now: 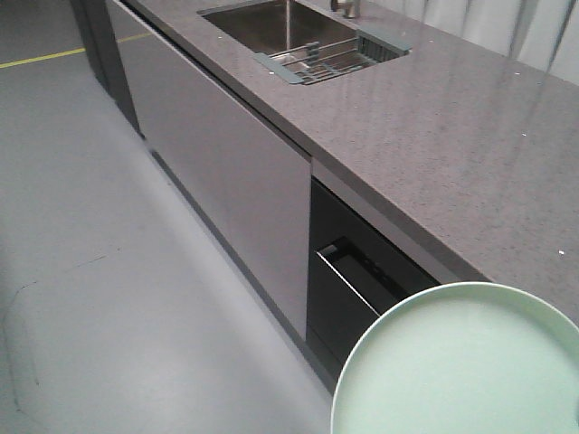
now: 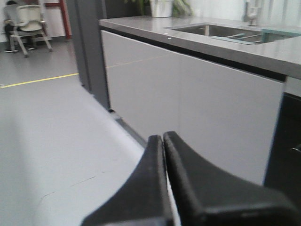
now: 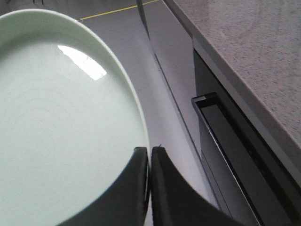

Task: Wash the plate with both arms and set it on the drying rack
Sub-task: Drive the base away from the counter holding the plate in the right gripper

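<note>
The pale mint-green plate (image 3: 61, 117) fills the left of the right wrist view, held off the counter above the grey floor. My right gripper (image 3: 149, 149) is shut on the plate's rim, one finger over its face and one behind. The plate (image 1: 470, 362) also shows at the bottom right of the front view, in front of the counter edge. The drying rack (image 1: 330, 56) lies across the right end of the sink (image 1: 262, 27), far up the counter. My left gripper (image 2: 163, 137) is shut with nothing in it, a little above counter height, pointing at the cabinet fronts.
A long grey stone countertop (image 1: 434, 136) runs over pale cabinet doors (image 1: 226, 172) and a dark appliance with a bar handle (image 1: 348, 276). A tap (image 1: 346, 9) stands behind the sink. A yellow floor line (image 2: 40, 80), a dark pillar (image 2: 89, 47) and a chair (image 2: 28, 26) lie to the left.
</note>
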